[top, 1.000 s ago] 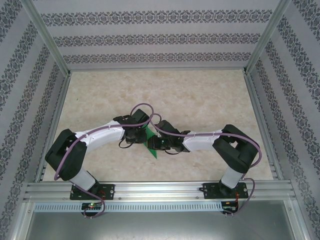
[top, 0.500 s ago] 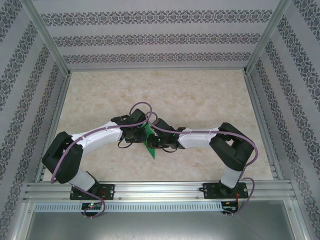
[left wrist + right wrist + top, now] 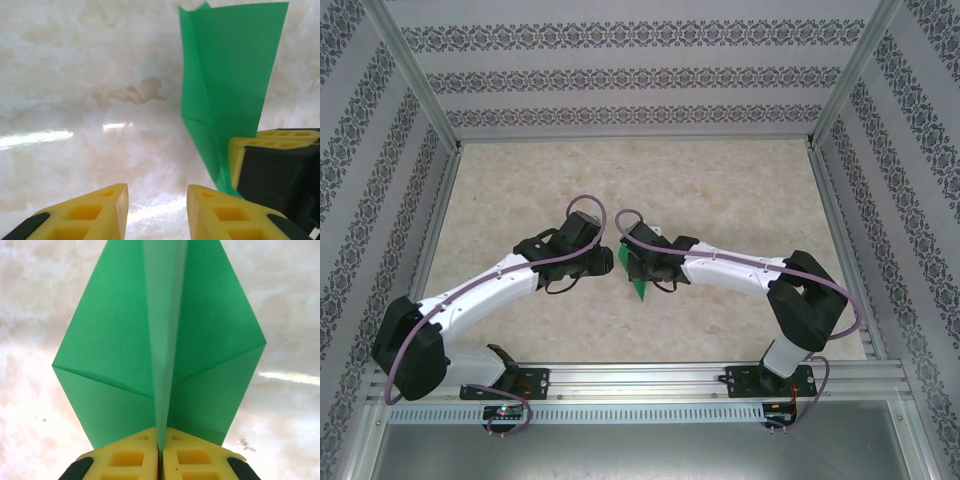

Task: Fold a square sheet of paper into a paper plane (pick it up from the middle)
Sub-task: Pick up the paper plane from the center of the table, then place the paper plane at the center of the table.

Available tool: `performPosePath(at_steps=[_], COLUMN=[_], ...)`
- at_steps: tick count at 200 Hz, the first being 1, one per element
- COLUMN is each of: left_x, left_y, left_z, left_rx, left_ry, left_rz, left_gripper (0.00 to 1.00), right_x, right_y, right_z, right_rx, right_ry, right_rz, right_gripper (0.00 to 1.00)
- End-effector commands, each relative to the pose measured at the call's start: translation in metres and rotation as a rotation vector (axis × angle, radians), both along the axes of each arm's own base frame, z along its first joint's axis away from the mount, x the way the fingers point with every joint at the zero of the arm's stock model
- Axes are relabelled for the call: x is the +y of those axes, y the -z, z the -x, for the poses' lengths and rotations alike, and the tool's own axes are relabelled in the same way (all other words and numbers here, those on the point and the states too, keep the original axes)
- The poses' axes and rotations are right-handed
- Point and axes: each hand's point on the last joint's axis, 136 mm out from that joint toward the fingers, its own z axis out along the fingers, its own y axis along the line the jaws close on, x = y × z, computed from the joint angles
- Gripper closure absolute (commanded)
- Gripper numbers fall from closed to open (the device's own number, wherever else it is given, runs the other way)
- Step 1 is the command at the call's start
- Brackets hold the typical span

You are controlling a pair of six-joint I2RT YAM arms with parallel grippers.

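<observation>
The square sheet of paper stands folded as a bright green paper plane point(image 3: 115, 340), with two wings spread either side of a centre crease. My right gripper point(image 3: 160, 440) is shut on that crease at the plane's near end, and the wings fan out beyond the fingers. From above, the plane point(image 3: 639, 286) pokes out under the right gripper point(image 3: 632, 268) at mid-table. My left gripper point(image 3: 157, 200) is open, with bare table between its fingers. It sits just left of the plane point(image 3: 230, 75) and apart from it. The right gripper's yellow finger point(image 3: 270, 145) is at the plane's lower end.
The marble-patterned table point(image 3: 720, 190) is bounded by aluminium rails point(image 3: 620, 380) and patterned walls. Both wrists meet near the middle, with purple cables point(image 3: 582, 205) looping above them. Bare table stretches behind and to both sides.
My left gripper has opened, let go of the plane and risen, its elbow swinging out to the left. The right gripper has closed and keeps hold of the crease.
</observation>
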Motion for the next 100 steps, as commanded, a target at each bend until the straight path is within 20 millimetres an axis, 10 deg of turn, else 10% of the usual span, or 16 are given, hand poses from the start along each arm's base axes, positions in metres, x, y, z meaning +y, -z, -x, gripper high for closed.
performPosePath(at_steps=[1,100], left_x=[0.020,0.043], left_y=[0.002,0.002], left_z=[-0.008,-0.008], left_rx=[-0.036,-0.040], left_ry=[-0.084,-0.141], left_rz=[-0.025,-0.014], left_gripper=[0.64,0.64], right_x=[-0.028,-0.016], right_y=[0.017,0.067], right_z=[-0.004,-0.005], right_rx=[0.044,0.163], right_ry=[0.035,0.006], right_rz=[0.169,0.252], right_gripper=[0.89,0.78])
